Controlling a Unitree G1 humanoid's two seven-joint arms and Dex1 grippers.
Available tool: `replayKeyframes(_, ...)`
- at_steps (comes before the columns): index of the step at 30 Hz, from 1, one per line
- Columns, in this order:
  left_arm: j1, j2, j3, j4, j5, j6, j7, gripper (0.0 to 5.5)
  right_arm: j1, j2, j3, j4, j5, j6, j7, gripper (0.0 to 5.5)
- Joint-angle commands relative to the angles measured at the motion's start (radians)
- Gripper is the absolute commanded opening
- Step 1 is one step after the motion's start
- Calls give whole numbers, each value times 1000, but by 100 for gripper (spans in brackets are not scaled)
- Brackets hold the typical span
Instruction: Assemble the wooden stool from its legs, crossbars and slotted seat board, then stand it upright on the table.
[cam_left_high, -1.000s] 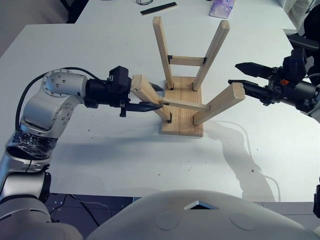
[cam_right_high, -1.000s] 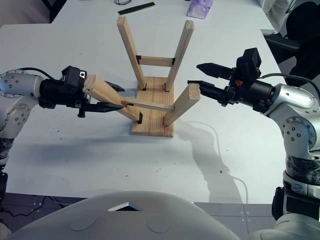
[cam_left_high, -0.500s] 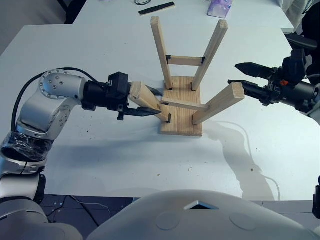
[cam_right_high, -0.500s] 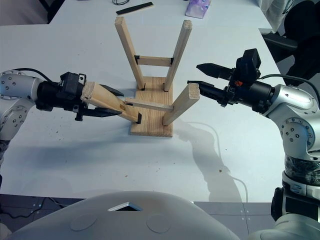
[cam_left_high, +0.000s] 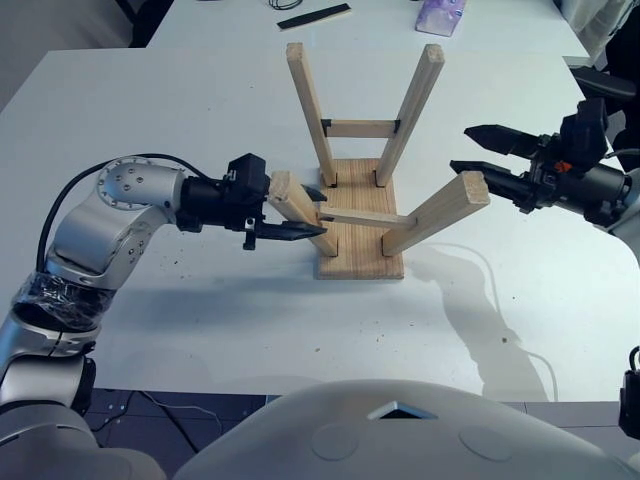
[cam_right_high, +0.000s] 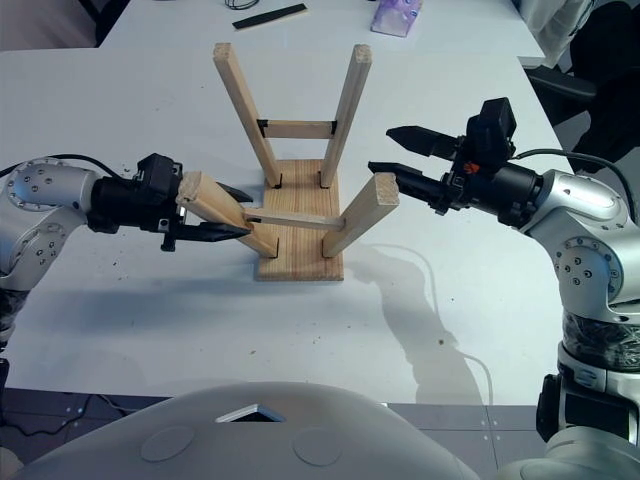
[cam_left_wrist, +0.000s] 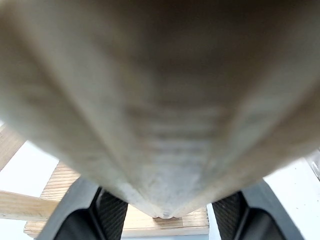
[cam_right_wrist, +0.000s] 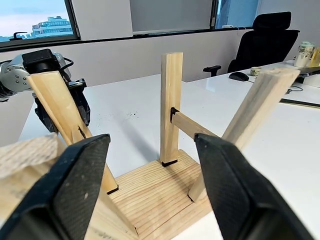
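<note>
Left gripper (cam_left_high: 318, 211) around stool leg (cam_left_high: 286, 192).

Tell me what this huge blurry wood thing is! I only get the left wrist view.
Observer: That's the near-left leg of the stool, and your left gripper is clamped on it.
Operator: Is the stool standing up?
Observer: No. It's upside down. The seat board lies flat on the table with the legs sticking upward.
Operator: What's the other arm doing?
Observer: The right gripper is open at the top end of the near-right leg. I can't tell if it touches the wood.
</note>
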Motion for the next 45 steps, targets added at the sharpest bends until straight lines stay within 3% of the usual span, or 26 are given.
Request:
replayKeyframes(1,95,-19,-172,131,193,175,40,206,-11,-4,20,-16,-18,-9,9,311)
replayKeyframes(12,110,-65,-210,210,203,266,133,206,-108,35,-28,34,2,-18,-45,311)
replayKeyframes(16,97,-79,-201,235,203,283,173,206,-223,86,-102,37,75,-12,-182,311)
replayKeyframes(21,65,-115,-188,221,174,339,252,206,-412,177,-144,-104,231,-1,-491,311)
replayKeyframes(24,35,-134,-179,229,167,372,291,206,-473,234,-79,-212,285,30,-687,311)
replayKeyframes(27,20,-148,-174,243,172,401,325,206,-440,332,112,-305,188,103,-849,311)
replayKeyframes(30,12,-166,-185,266,195,408,351,206,-374,396,288,-330,87,152,-933,311)
replayKeyframes(33,4,-183,-185,270,194,424,364,206,-319,446,390,-301,10,161,-972,311)
replayKeyframes(40,-8,-189,-191,279,205,432,367,206,-187,482,501,-49,-236,33,-944,311)
replayKeyframes(45,-17,-201,-195,287,219,436,362,206,-167,544,438,-5,-277,-48,-922,311)
